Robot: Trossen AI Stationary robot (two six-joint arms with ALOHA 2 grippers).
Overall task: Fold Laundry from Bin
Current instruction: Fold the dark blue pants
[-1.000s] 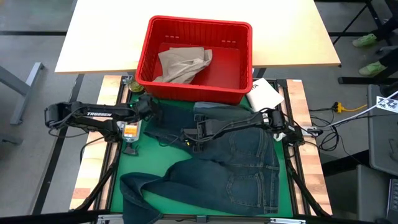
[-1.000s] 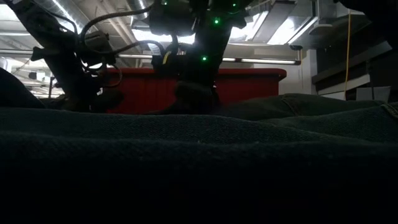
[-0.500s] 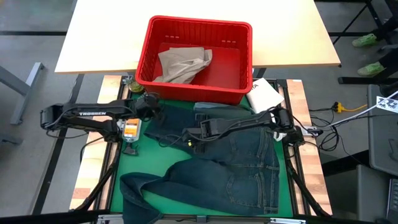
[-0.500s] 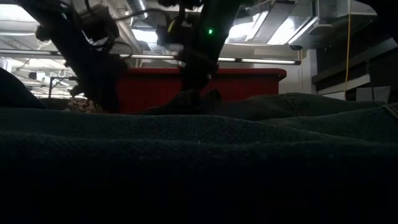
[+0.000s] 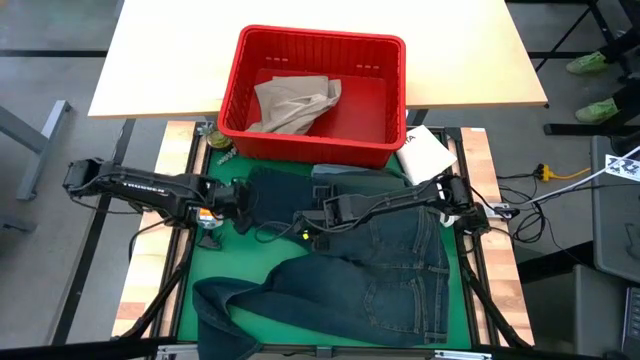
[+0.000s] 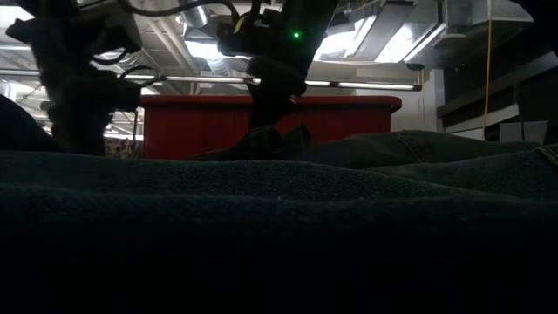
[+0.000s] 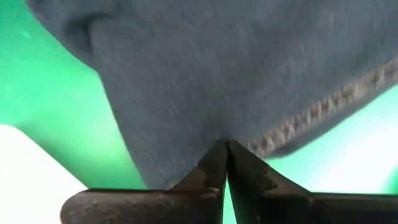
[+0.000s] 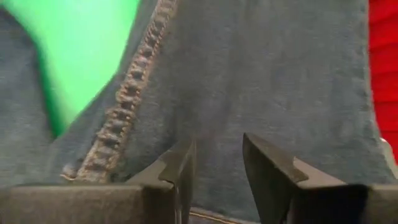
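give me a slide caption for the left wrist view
Left gripper shut on the hemmed edge of the dark blue jeans above the green mat.

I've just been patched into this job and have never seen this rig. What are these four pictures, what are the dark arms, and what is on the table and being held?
The machine is two dark robot arms, each ending in a two-finger pincer. The overhead picture shows the whole table; the dim one looks level across it; the other two look out from each arm's wrist. On the green mat lie dark blue jeans. Behind them stands a red basket with tan trousers inside, and a white packet beside it. The left pincer is shut at the edge of the jeans, apparently pinching the fabric. The right pincer sits over the denim with a gap between its fingers; whether it grips cloth is unclear.
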